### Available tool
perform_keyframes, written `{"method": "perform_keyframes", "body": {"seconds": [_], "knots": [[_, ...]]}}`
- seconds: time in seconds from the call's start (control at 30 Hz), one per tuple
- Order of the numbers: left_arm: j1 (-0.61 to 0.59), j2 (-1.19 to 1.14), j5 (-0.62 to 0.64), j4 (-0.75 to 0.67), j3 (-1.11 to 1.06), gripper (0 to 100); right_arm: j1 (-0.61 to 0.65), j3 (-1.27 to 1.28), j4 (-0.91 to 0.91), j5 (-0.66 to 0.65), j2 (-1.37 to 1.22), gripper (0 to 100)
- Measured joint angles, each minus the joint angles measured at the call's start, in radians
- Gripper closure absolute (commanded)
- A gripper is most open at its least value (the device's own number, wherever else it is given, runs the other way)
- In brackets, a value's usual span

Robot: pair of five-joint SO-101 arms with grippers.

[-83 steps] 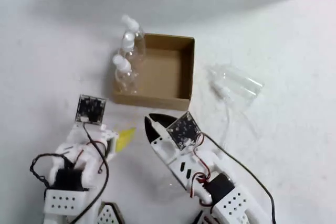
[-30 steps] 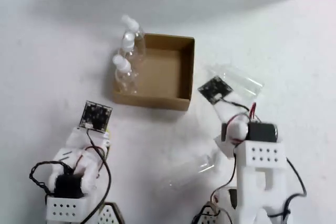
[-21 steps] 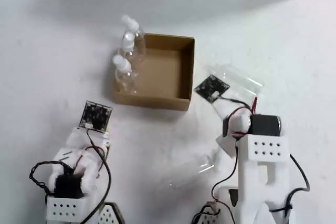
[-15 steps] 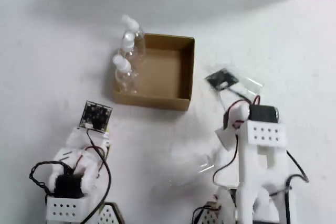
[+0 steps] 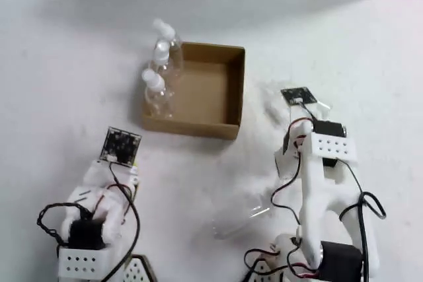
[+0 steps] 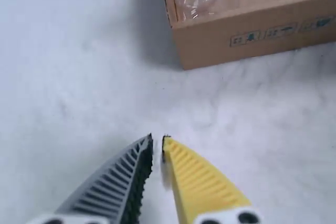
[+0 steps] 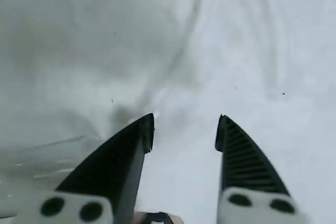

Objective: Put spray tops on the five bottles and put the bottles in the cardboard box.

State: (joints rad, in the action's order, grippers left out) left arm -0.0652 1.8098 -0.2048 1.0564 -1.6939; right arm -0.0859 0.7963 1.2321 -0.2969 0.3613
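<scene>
**High view.** An open brown cardboard box stands on the white cloth-covered table. Three clear plastic bottles with white spray tops stand in a row inside the box, against the wall on my left arm's side. A fourth clear plastic bottle lies on its side on the table, well apart from the box and just beside my right arm.

**Left wrist view.** My left gripper, with one grey finger and one yellow, holds its jaws together above bare cloth, near the box's outer wall.

**Right wrist view.** My right gripper holds its jaws apart above bare cloth. A clear plastic form lies beside one finger; I cannot tell what it is.
</scene>
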Motion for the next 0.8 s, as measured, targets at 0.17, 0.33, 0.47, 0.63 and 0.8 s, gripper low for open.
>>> {"method": "perform_keyframes", "body": {"seconds": [0.17,0.33,0.47,0.63,0.8], "knots": [[0.000,0.000,0.000,0.000,0.000,96,0.055,0.012,0.018,0.017,0.000,81.4],[0.000,0.000,0.000,0.000,0.000,96,0.061,0.086,-0.028,0.017,-0.011,81.4],[0.000,0.000,0.000,0.000,0.000,96,0.063,0.160,-0.092,0.017,-0.011,81.5],[0.000,0.000,0.000,0.000,0.000,96,0.092,0.215,-0.150,-0.002,-0.011,83.3],[0.000,0.000,0.000,0.000,0.000,96,0.091,0.215,-0.158,-0.009,-0.011,98.7]]}}
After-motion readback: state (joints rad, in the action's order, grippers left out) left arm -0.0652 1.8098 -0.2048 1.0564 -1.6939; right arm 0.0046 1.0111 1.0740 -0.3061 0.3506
